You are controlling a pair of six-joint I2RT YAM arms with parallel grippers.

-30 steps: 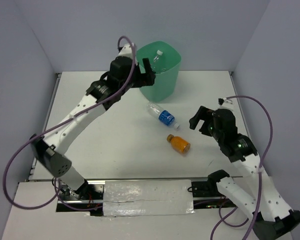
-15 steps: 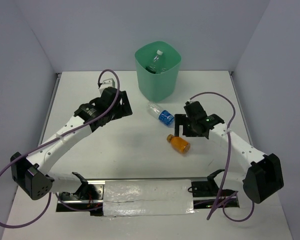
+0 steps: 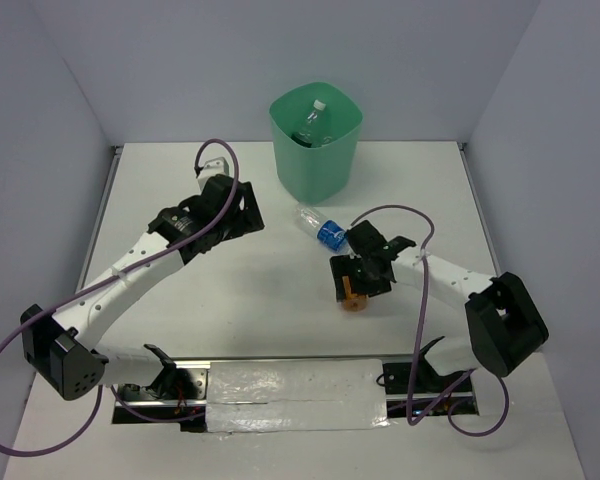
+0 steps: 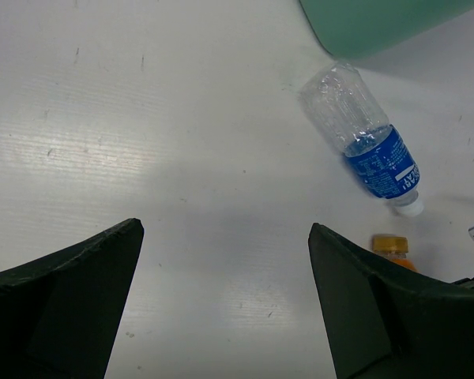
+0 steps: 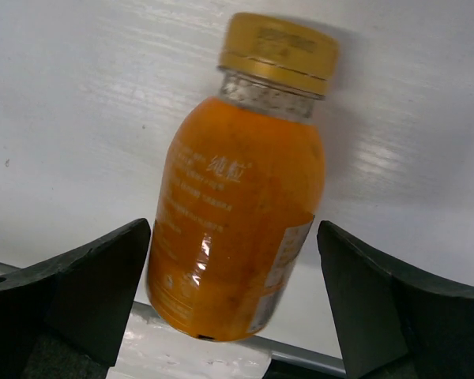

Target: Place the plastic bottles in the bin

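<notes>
Orange bottle now betw. R tool

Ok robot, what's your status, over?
Left hand open, empty. Right hand open, straddling the orange bottle, not gripped. Blue-label bottle lying by the bin; bottles already inside. Nothing in the way.

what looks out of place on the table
Two bottles lie on their sides outside the bin: the blue-label bottle near its base, the orange bottle within the open right gripper. Both capped, nothing spilled.
</notes>
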